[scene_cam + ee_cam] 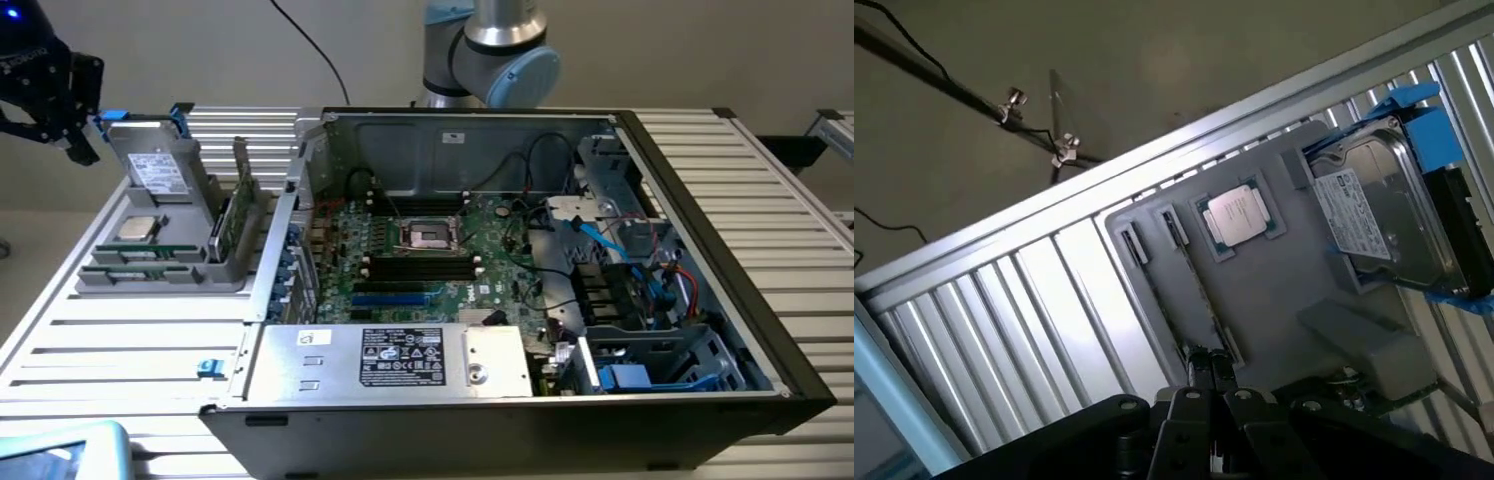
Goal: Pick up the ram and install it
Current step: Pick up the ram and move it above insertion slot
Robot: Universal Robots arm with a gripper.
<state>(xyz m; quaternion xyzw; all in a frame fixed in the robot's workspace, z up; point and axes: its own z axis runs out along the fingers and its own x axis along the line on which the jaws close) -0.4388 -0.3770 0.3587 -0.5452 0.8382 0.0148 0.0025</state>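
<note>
**Gripper.** The gripper (pixel 54 100) hangs at the exterior view's far left. It is above the worktop (pixel 120 340) and high over the near part of the grey parts tray (pixel 94 280). In the wrist view the fingers (pixel 1197 368) are clenched, tips almost together, with nothing between them.

**Tray contents.** The hard drive (pixel 160 170) stands upright at the far end of the tray. The processor (pixel 138 227) lies flat in its recess, nearer than the drive.

**Ram.** The ram (pixel 134 256) sits in a slot at the near end of the tray, just on the near side of the processor. It has not been lifted.

**Governing relation.** The ram lies lower than the gripper and roughly beneath it. In the exterior view the ram's long axis runs left to right across the tray. In the wrist view the ram (pixel 1199 290) shows as a thin edge-on strip beside the processor (pixel 1239 217), and its length runs almost straight towards the fingertips.

**Destination.** The open computer case (pixel 747 230) stands to the exterior view's right of the tray. The memory slots (pixel 420 265) on the motherboard (pixel 501 270) lie parallel to the ram and appear unoccupied.
</note>
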